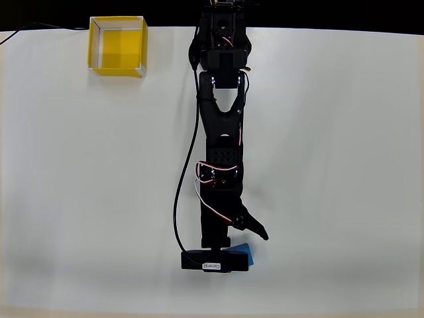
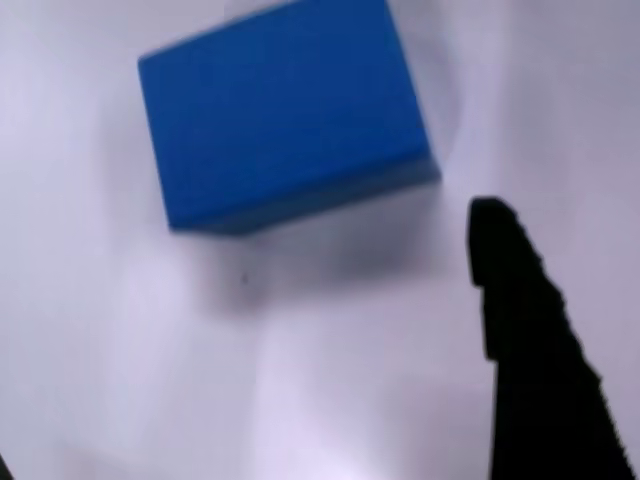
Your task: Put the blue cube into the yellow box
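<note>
The blue cube (image 2: 285, 110) lies on the white table, large in the upper part of the wrist view, just beyond the tip of a black finger (image 2: 530, 350) at the right. From overhead only a corner of the blue cube (image 1: 245, 250) pokes out beside the wrist camera mount. My gripper (image 1: 246, 241) is low over the table near the front edge, open, with one finger splayed out to the right and nothing held. The yellow box (image 1: 118, 46) stands open-topped and empty at the far left corner of the table, a long way from the gripper.
The black arm (image 1: 222, 132) stretches from its base at the table's far edge down the middle, with a black cable (image 1: 185, 172) looping along its left side. White table surface (image 1: 79, 185) spreads between the cube and the box.
</note>
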